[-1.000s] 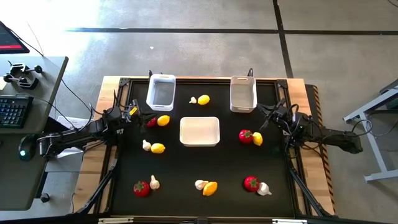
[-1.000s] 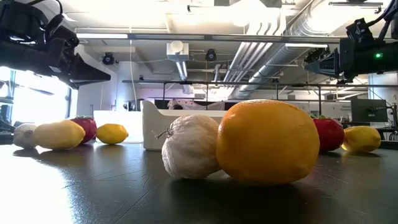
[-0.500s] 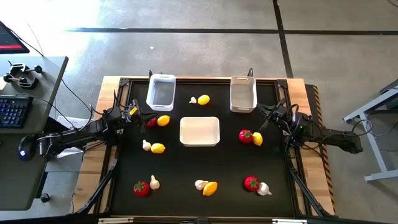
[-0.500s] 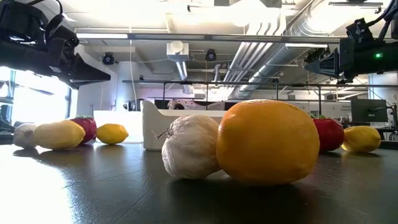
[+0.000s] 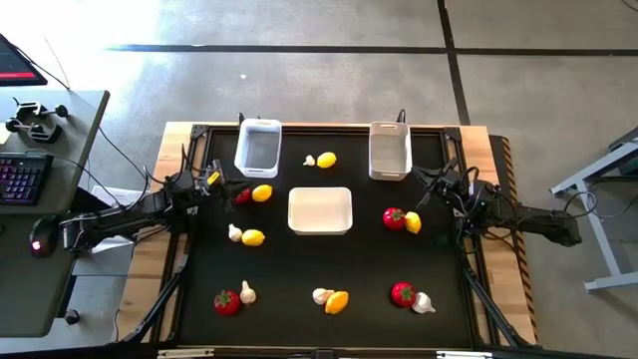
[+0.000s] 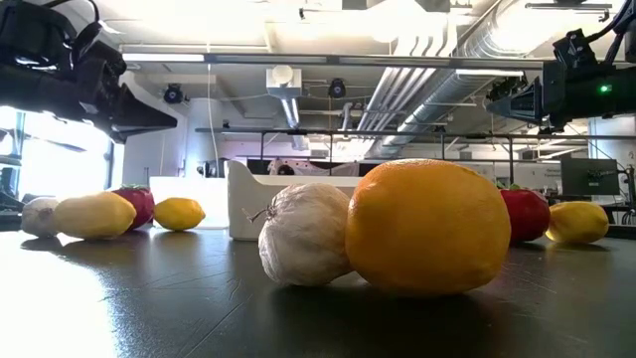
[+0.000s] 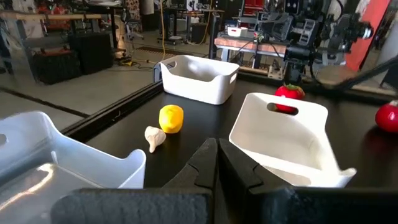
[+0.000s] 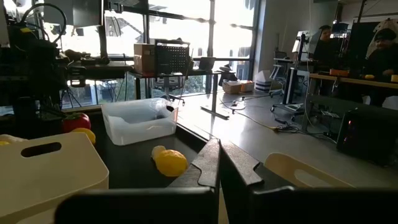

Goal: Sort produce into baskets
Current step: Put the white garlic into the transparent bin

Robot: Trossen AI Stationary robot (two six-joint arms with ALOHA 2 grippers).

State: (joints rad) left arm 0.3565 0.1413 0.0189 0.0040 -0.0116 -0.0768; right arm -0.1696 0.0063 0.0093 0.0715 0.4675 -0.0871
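Overhead, a black table (image 5: 319, 254) holds scattered toy produce and three white baskets; both arms wait at its side edges, holding nothing. The left gripper (image 5: 221, 182) hovers at the left edge, its fingers (image 7: 208, 163) pressed together; just beyond the fingertips lie a red fruit (image 5: 242, 195) and a lemon (image 5: 262, 192), touching each other. Ahead of those fingers and slightly to one side stands the left narrow basket (image 5: 257, 147); the wider square basket (image 5: 320, 210) sits at the table's centre, between the two grippers. The right gripper (image 5: 431, 182) hovers at the right edge, its fingers (image 8: 219, 163) also pressed together; near its tips lie another red fruit (image 5: 394, 218) and a yellow lemon (image 5: 413, 222), touching. The right narrow basket (image 5: 390, 150) stands just beside that gripper. Between the two narrow baskets rest a small garlic bulb (image 5: 310, 161) and a lemon (image 5: 326, 159). Nearer the front edge, well apart from both grippers, an orange lemon (image 6: 427, 227) touches a garlic bulb (image 6: 304, 235); further fruit-and-garlic pairs lie to either side.
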